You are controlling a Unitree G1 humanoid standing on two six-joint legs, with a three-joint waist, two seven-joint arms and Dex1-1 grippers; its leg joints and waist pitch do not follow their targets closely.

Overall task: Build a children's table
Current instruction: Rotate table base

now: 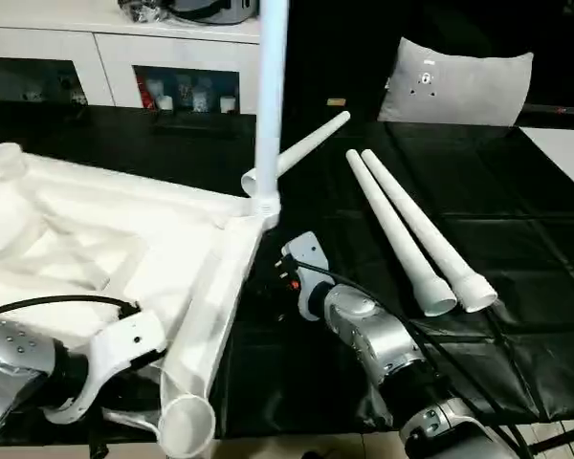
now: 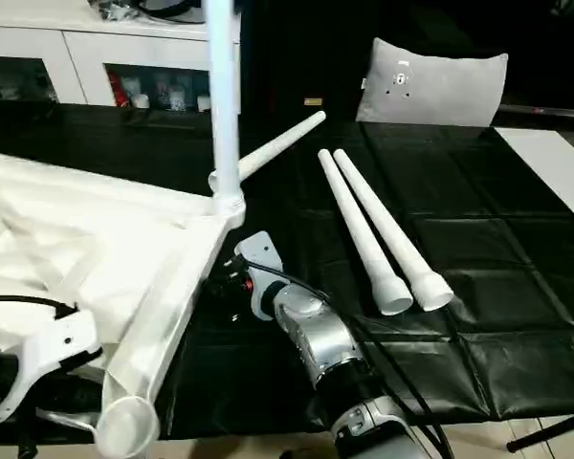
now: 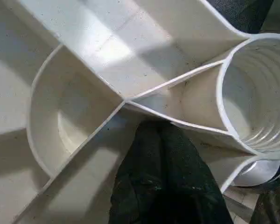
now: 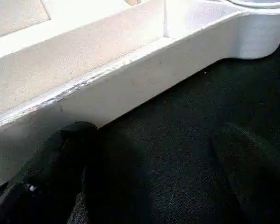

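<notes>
Item: table top (image 1: 96, 239), lying upside down on the black-covered work surface (image 1: 517, 268), ribbed underside up, on my left half of the scene. Its near corner socket (image 1: 187, 421) overhangs the front edge, mouth open upward.

Item: fitted leg (image 1: 270, 105), standing upright in the far right corner socket, long axis vertical, running out of the top of my head view.

Item: loose leg (image 1: 301, 151), lying just behind that corner, narrow end pointing away to the right.

Item: two loose legs (image 1: 411, 234), side by side and touching, wide ends toward me, narrow ends pointing away and left. Open black surface lies around them and to their right.

Item: left gripper (image 3: 165, 177), reaching in over the ribs beside the near socket; fingers pressed together, resting against a rib junction, pinching nothing I can see.

Item: right gripper (image 4: 144, 172), low on the black surface beside the top's right side wall, fingers spread apart, one finger (image 4: 67, 158) touching that wall.

Item: grey cushion (image 1: 454, 84), far right.
</notes>
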